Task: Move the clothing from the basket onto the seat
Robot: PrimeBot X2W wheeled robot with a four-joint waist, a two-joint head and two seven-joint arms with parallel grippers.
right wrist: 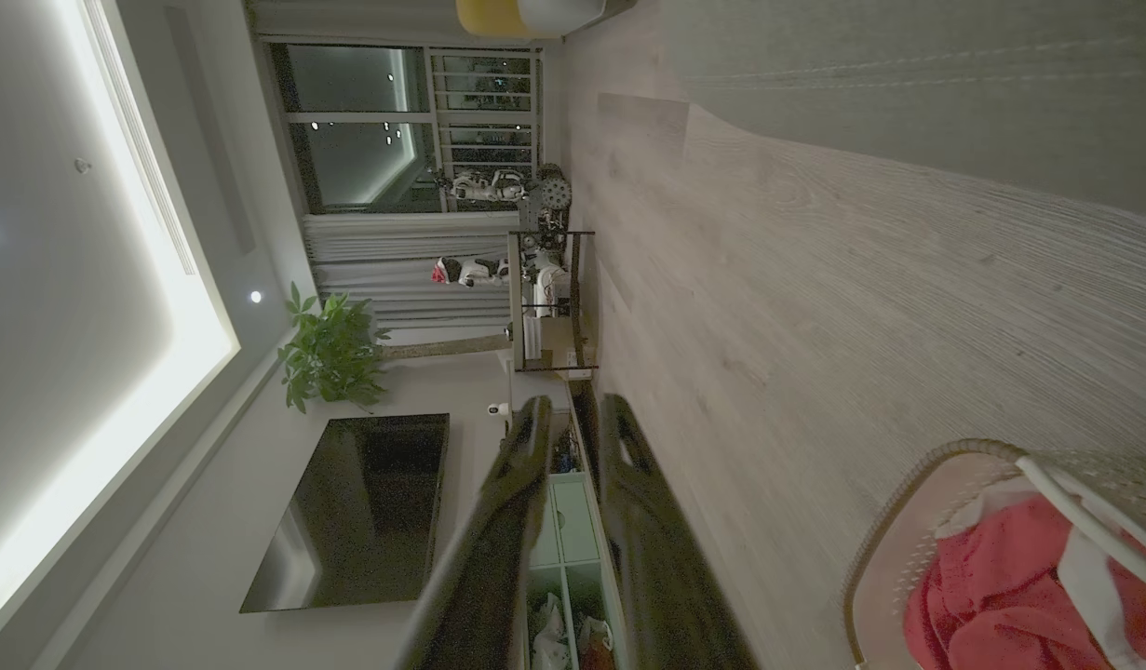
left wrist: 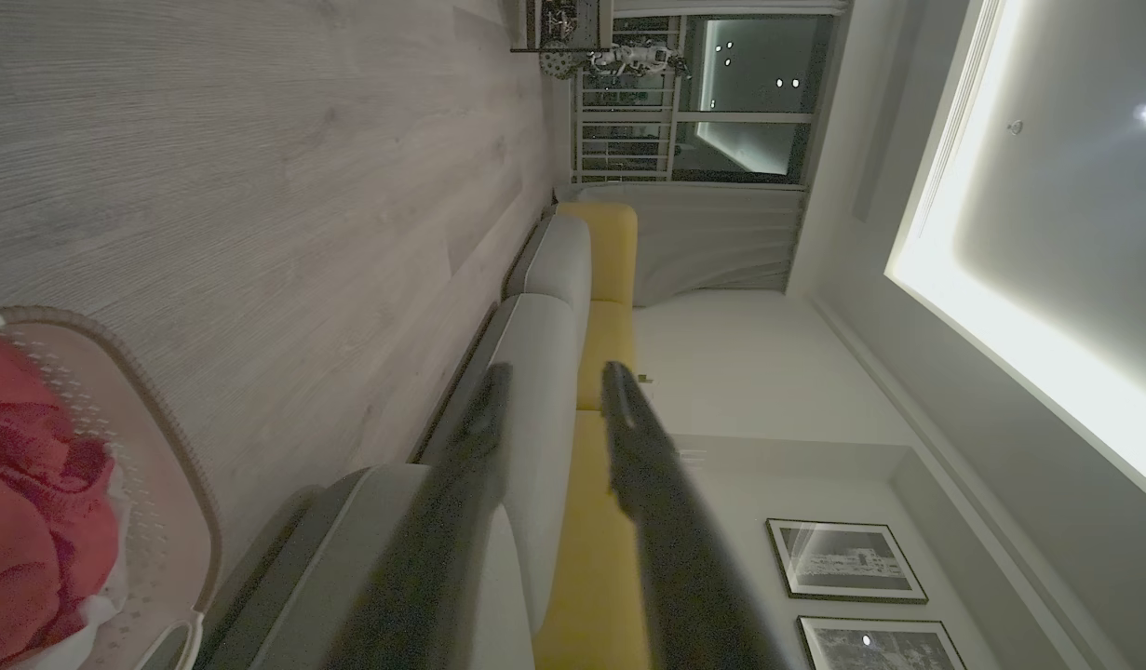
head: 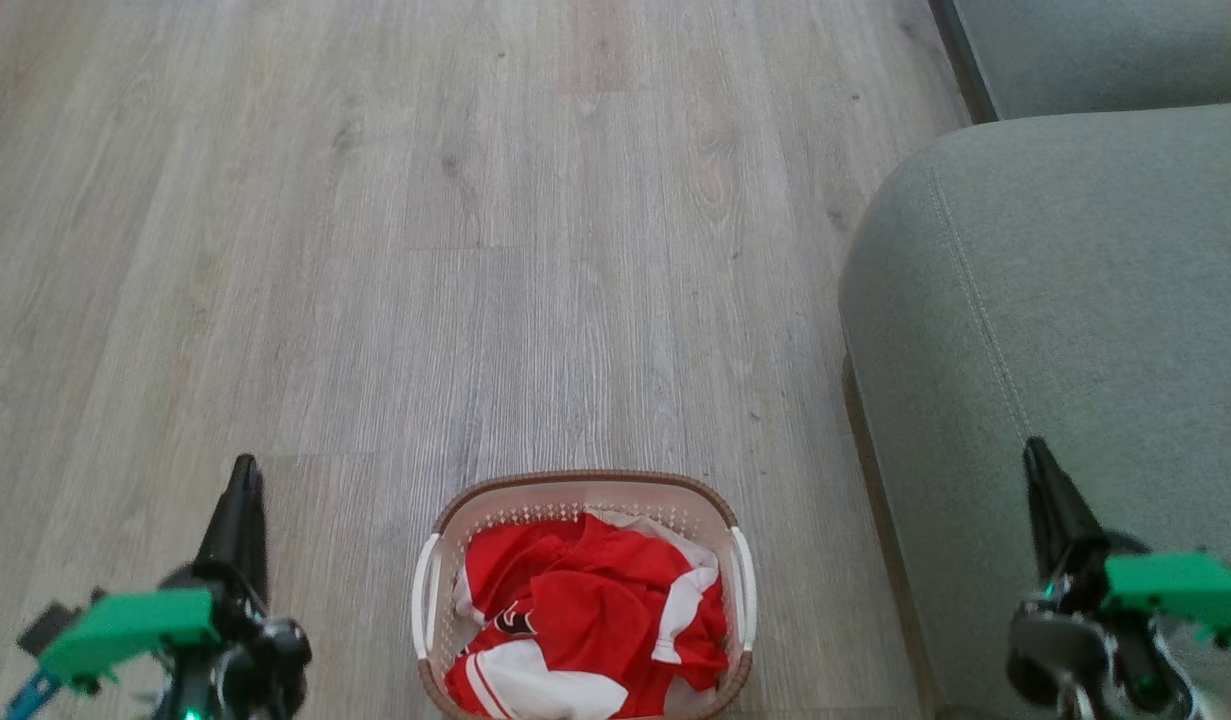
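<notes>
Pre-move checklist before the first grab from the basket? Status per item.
1. The clothing is in the basket: ok, the red-and-white pile lies inside the rim.
2. The seat is ready to receive: ok, the part of the cushion in the head view is bare.
3. Pincers opened for a grasp: not ok, the left pincer and right pincer are both only slightly open and hold nothing.
4. A pincer above the basket: not ok, the left one is over the floor beside it and the right one is over the seat.
5. Garments separable, not tangled: cannot tell.
</notes>
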